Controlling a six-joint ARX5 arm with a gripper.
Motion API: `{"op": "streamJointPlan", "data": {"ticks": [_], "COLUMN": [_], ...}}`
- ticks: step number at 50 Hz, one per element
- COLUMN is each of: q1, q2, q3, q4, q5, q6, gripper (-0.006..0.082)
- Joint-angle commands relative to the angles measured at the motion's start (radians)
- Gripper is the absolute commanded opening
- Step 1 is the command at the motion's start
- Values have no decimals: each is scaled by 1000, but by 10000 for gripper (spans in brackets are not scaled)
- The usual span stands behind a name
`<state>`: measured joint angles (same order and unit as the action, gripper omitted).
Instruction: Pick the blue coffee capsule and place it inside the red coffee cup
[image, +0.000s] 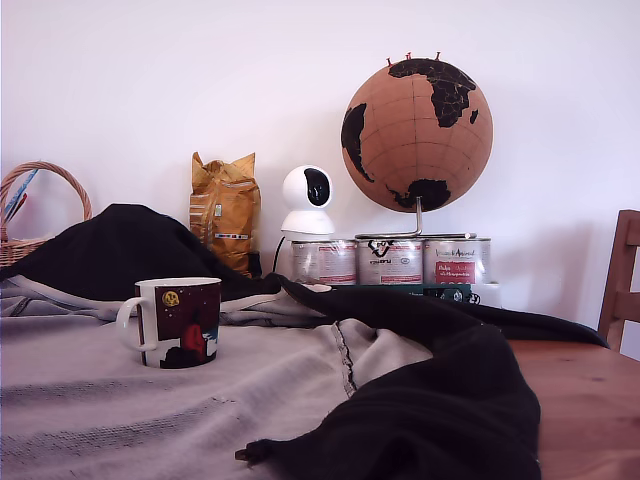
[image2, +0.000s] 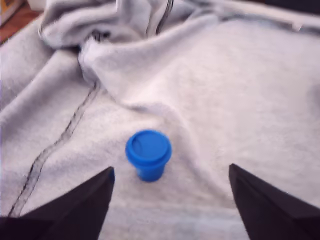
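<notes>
grey cloth (image2: 225, 100): soft matt fleece | blue coffee capsule (image2: 148, 153): smooth plastic | red coffee cup (image: 178, 321): glossy ceramic | tins (image: 391, 261): shiny metal | globe (image: 417, 135): matt cork | table (image: 585, 400): wood

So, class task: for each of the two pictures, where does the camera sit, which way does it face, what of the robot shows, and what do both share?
Exterior view: low at table height, facing the wall, with the red coffee cup, three tins and a globe; no part of the robot shows.
Wrist view: on the arm, looking down at the blue coffee capsule between the open gripper fingertips.
Shared: the grey cloth, and bits of the black cloth and wooden table.
</notes>
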<state>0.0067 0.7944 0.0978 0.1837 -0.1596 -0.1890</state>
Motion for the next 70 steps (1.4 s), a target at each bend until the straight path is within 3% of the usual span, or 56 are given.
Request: {"op": "streamJointPlan", "data": {"ticks": [1,15,34,54,60,70], "q1": [30,149,234,260,260,260], "q2": [42,215,454,708,732,728], "q3": [3,4,22,154,165,166], "q4": [32,236,427,432,416,433], "q5": [-6,117,227,316,340,383], "q6": [16,14,41,78,77,77], "gripper": [680,670,646,641,536,214]}}
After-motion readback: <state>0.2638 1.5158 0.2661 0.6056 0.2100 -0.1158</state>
